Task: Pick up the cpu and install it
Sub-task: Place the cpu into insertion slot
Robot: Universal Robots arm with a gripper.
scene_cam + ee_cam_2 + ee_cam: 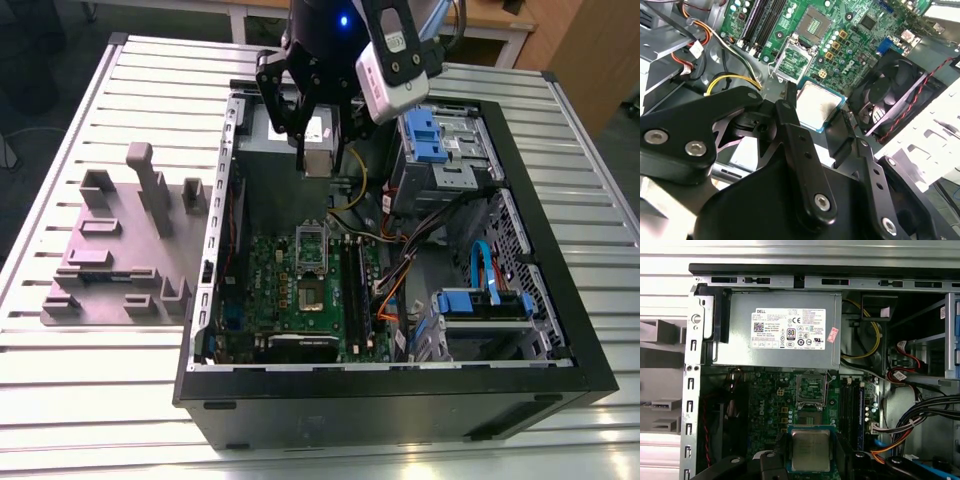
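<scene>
On the bench point(100, 400) the open computer case point(400, 405) lies flat, with the uncovered socket point(313, 296) midway along its green circuit board point(270, 300). The fingers point(790, 120) are clamped on two opposite edges of the cpu point(820, 104), holding it above the case's far end. To my judgement, it wants carrying level, squared over the socket and set down without force.

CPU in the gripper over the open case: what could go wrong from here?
1. The gripper holds the cpu by two edges above the motherboard; a slip could drop it onto the board.
2. The socket lies open with its retention frame raised beside it; a finger might catch that frame on descent.
3. In the second wrist view, yellow cables run close to the gripper's linkage and might snag.
</scene>
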